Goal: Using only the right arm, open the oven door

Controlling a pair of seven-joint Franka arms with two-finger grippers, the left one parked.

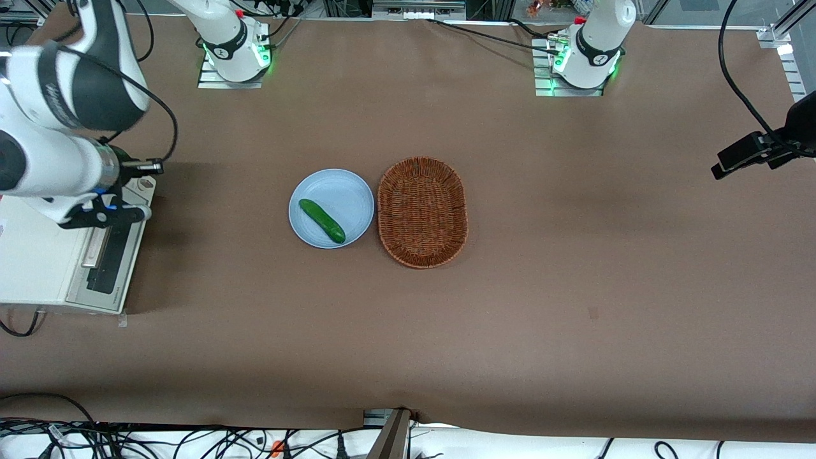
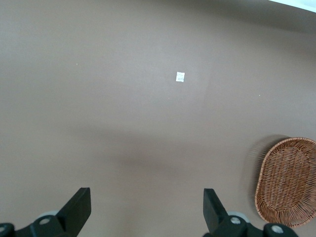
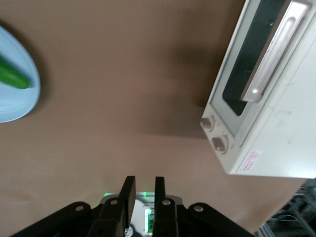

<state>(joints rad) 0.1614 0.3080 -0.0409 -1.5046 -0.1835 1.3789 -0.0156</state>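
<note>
The cream-white toaster oven [image 1: 32, 255] stands at the working arm's end of the table. Its oven door [image 1: 111, 255], with dark glass and a silver bar handle [image 1: 94, 245], looks closed. The right arm [image 1: 44, 159] reaches over the oven. My gripper [image 1: 141, 213] hovers above the door's end nearest the knob panel and holds nothing. In the right wrist view the door [image 3: 244, 74], handle [image 3: 271, 54] and two knobs [image 3: 215, 134] lie apart from the gripper [image 3: 144, 183]. Its fingers [image 3: 129, 190] stand almost together with a narrow gap.
A pale blue plate [image 1: 350, 191] with a green cucumber [image 1: 322, 220] sits mid-table, also in the right wrist view [image 3: 12, 98]. A brown wicker basket [image 1: 422, 211] lies beside it, toward the parked arm, and shows in the left wrist view [image 2: 289, 180].
</note>
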